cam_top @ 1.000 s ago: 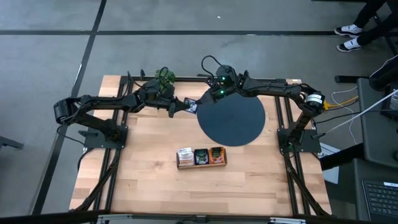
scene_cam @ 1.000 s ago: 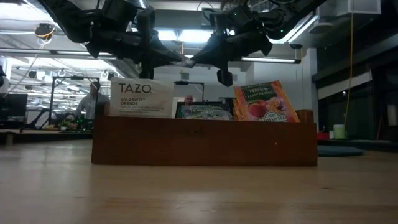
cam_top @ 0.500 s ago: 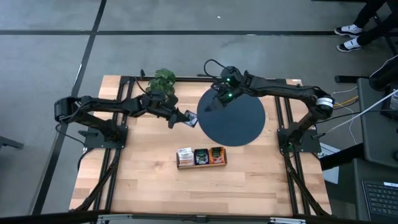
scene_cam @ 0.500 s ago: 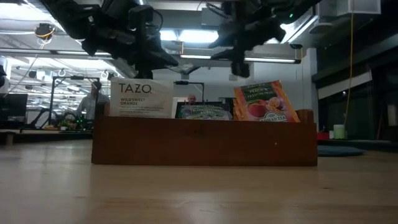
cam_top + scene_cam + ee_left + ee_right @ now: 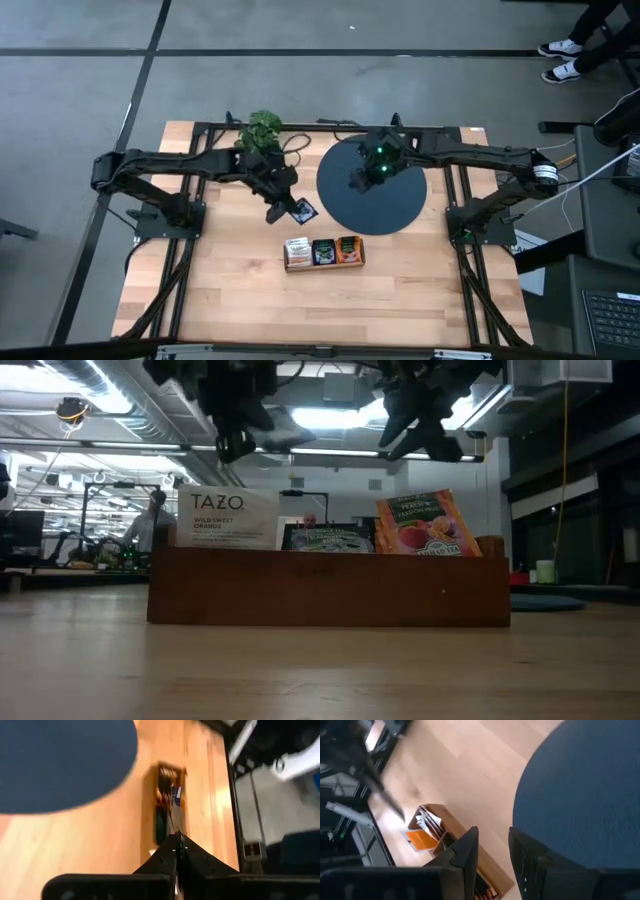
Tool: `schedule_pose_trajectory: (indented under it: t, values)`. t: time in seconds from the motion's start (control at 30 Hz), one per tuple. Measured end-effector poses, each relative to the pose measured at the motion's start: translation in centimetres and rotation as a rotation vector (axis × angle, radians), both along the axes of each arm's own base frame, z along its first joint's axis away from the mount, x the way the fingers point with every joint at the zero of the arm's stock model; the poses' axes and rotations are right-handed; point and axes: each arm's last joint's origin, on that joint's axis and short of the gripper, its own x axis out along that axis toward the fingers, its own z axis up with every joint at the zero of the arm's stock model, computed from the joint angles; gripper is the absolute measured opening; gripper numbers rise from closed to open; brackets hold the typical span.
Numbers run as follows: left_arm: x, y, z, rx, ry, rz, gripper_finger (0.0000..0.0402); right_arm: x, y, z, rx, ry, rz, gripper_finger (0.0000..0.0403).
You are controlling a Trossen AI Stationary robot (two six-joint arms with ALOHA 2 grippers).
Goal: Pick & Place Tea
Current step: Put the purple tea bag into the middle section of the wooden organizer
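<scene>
My left gripper (image 5: 290,207) is shut on a small dark tea packet (image 5: 304,211) with a pale rim, above the bare wood between the black disc (image 5: 395,205) and the wooden box (image 5: 323,253). The box holds upright packets: white (image 5: 228,518), dark teal (image 5: 327,539) and orange-red (image 5: 425,525). My right gripper (image 5: 358,181) is open and hovers over the disc's left part, touching nothing. In the low view both grippers (image 5: 232,445) (image 5: 425,430) hang well above the box. My left gripper pinches the dark tea packet at one edge (image 5: 297,208) between its two shut fingers. It comes slanting down from the table's far-left side. The packet sticks out beyond the fingertips toward the box. In the left wrist view the fingers (image 5: 170,855) hide the contact.
A small green plant (image 5: 264,127) stands at the far edge behind my left arm. The disc lies on the far-right part of the table, and the box lies near the middle toward the near edge. Bare wood (image 5: 230,290) spreads near and left of the box.
My left gripper has carried the dark packet from beside the plant toward the near edge, closer to the box. My right gripper, which stood at the packet's other side a second ago, has drawn away rightward over the disc.
</scene>
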Motion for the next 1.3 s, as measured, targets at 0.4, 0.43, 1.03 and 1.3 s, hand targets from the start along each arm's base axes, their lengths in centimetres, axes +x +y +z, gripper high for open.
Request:
schedule_pose_trajectory:
  t: [0.4, 0.43, 1.03, 1.3]
  values:
    - [6.2, -4.9, 0.2, 0.008, 0.165, -0.203, 0.0003, 0.2, 3.0, -0.3, 0.022, 0.077, -0.081, 0.0110]
    - [6.8, -5.2, -0.2, 0.009, 0.190, -0.216, 0.0003, 0.1, 3.1, -0.4, 0.024, 0.091, -0.081, 0.0110]
    - [12.2, -8.9, -5.7, 0.155, 0.337, -0.300, 0.0003, -2.0, 3.3, -1.6, -0.014, 0.344, -0.050, 0.0110]
    - [12.5, -8.3, -6.7, 0.206, 0.373, -0.262, 0.0003, -2.0, 3.3, -1.6, -0.016, 0.343, -0.046, 0.0110]
